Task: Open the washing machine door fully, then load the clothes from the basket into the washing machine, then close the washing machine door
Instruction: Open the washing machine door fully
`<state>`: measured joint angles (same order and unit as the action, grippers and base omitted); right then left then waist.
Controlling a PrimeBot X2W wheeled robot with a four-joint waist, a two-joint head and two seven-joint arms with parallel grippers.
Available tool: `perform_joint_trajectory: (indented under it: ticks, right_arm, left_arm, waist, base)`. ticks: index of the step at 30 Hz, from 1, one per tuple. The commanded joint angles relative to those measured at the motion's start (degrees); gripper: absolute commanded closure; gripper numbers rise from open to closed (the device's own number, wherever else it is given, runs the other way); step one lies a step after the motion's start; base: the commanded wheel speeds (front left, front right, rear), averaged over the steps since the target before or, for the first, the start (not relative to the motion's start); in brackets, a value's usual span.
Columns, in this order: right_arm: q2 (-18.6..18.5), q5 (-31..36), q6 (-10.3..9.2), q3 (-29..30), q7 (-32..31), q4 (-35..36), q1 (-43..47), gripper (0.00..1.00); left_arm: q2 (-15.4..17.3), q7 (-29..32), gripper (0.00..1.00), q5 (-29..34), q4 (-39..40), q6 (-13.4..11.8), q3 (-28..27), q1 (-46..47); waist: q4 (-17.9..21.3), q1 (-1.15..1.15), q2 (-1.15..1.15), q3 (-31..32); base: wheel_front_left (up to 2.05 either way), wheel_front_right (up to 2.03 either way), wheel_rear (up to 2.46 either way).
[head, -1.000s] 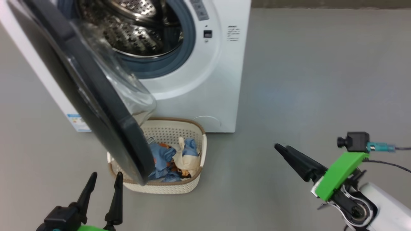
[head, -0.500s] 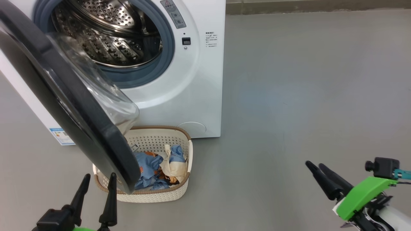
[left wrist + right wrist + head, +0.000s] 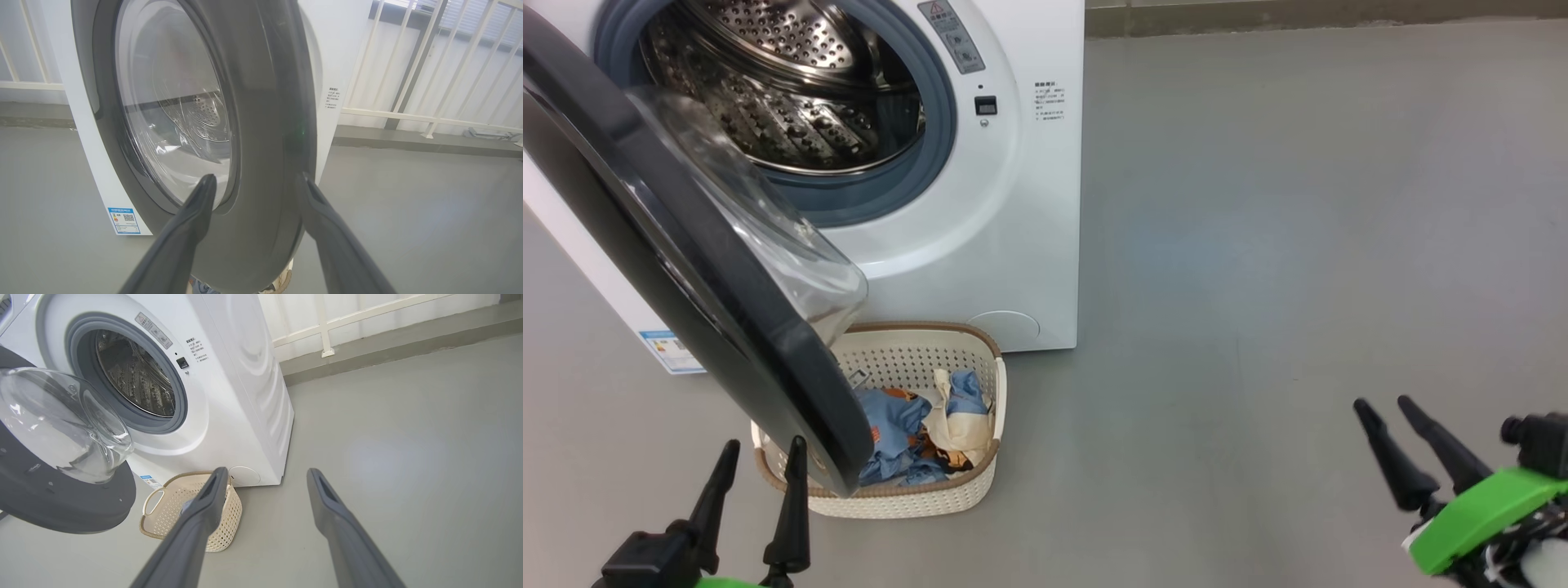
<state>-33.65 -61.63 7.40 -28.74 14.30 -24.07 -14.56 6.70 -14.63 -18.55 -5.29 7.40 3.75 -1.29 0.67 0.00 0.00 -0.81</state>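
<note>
The white washing machine (image 3: pixel 1013 204) stands at the upper left with its steel drum (image 3: pixel 784 98) exposed. Its black washing machine door (image 3: pixel 686 269) hangs open, swung out edge-on over the basket's left part, glass bowl (image 3: pixel 61 424) facing the drum. The cream basket (image 3: pixel 907 498) sits on the floor before the machine and holds the blue, orange and cream clothes (image 3: pixel 915 429). My left gripper (image 3: pixel 765 445) is open just below the door's lower edge; the door rim (image 3: pixel 261 122) lies ahead between its fingers, ungripped. My right gripper (image 3: pixel 1382 403) is open and empty, far right of the basket (image 3: pixel 229 522).
Bare grey floor (image 3: pixel 1298 245) spreads to the right of the machine. A low kerb (image 3: pixel 388 351) and white railing (image 3: pixel 408 81) run behind it. A blue label sticker (image 3: pixel 662 347) marks the machine's lower left side.
The head camera has shifted, sliding the machine and basket left in the picture. My right gripper has drawn back to the right, away from the basket, its fingers now more upright. The door holds its angle.
</note>
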Motion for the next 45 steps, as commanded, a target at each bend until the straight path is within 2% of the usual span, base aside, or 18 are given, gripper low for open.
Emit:
perform_joint_trajectory:
  ticks: [1, 9, 16, 24, 33, 34, 35, 36, 40, 45]
  right_arm:
    - [0.7, 6.1, 0.09, 2.8, 0.7, 2.9, 3.2, 0.00]
    - [8.1, 23.2, 0.09, 16.3, 0.7, 9.1, 10.9, 0.00]
    - [12.5, 32.2, 0.09, 22.5, 0.7, 10.1, 14.8, 0.00]
    - [15.1, 37.6, 0.09, 24.2, 0.7, 8.4, 17.2, 0.00]
    - [16.1, 39.7, 0.09, 24.3, 0.7, 7.9, 17.3, 0.00]
    - [16.2, 39.9, 0.09, 24.3, 0.7, 8.0, 17.4, 0.00]
    - [16.2, 40.0, 0.09, 24.4, 0.7, 8.0, 17.4, 0.00]
    - [16.3, 40.1, 0.09, 24.5, 0.7, 8.1, 17.4, 0.00]
    - [16.6, 39.8, 0.09, 25.0, 0.7, 8.3, 17.4, 0.00]
    - [16.5, 39.9, 0.09, 25.0, 0.7, 8.6, 17.5, 0.00]
  left_arm:
    - [0.9, -0.4, 0.00, 0.1, 1.8, 0.1, -2.3, 1.1]
    - [0.9, -0.4, 0.00, 0.4, 1.7, 0.1, -2.2, 1.7]
    - [0.9, -0.4, 0.00, 0.8, 1.7, 0.1, -2.3, 2.0]
    - [0.5, -0.4, 0.00, 1.1, 1.9, 0.1, -2.5, 1.7]
    - [0.0, -0.4, 0.00, 0.6, 1.6, 0.1, -3.1, 1.5]
    - [-0.1, -0.4, 0.05, 0.5, 1.4, 0.1, -3.3, 1.6]
    - [-0.2, -0.4, 0.55, 0.4, 1.2, 0.1, -3.5, 1.7]
    - [-0.3, -0.4, 1.00, 0.3, 1.0, 0.1, -3.6, 1.9]
    - [-0.7, -0.4, 1.00, 0.5, 1.5, 0.1, -5.0, 3.1]
    - [-1.6, -0.4, 1.00, 1.0, 5.8, 0.1, -7.6, 4.8]
  waist:
    - [0.0, 0.00, 0.00, -0.1]
    - [-0.4, 0.00, 0.00, -0.3]
    - [-0.8, 0.00, 0.00, -0.4]
    - [-1.1, 0.00, 0.00, -0.6]
    - [-1.5, 0.00, 0.00, -1.0]
    - [-1.5, 0.00, 0.00, -1.0]
    - [-1.6, 0.00, 0.00, -1.0]
    - [-1.7, 0.00, 0.00, -1.0]
    - [-2.0, 0.00, 0.00, -1.0]
    - [-2.3, 0.00, 0.00, -0.9]
  base:
    - [0.00, 0.00, 0.00]
    - [0.00, 0.00, 0.00]
    - [0.00, 0.00, 0.00]
    - [0.00, 0.00, 0.00]
    - [0.00, 0.00, 0.00]
    - [0.00, 0.00, 0.00]
    - [0.00, 0.00, 0.00]
    - [0.00, 0.00, 0.00]
    - [0.00, 0.00, 0.00]
    - [0.00, 0.00, 0.00]
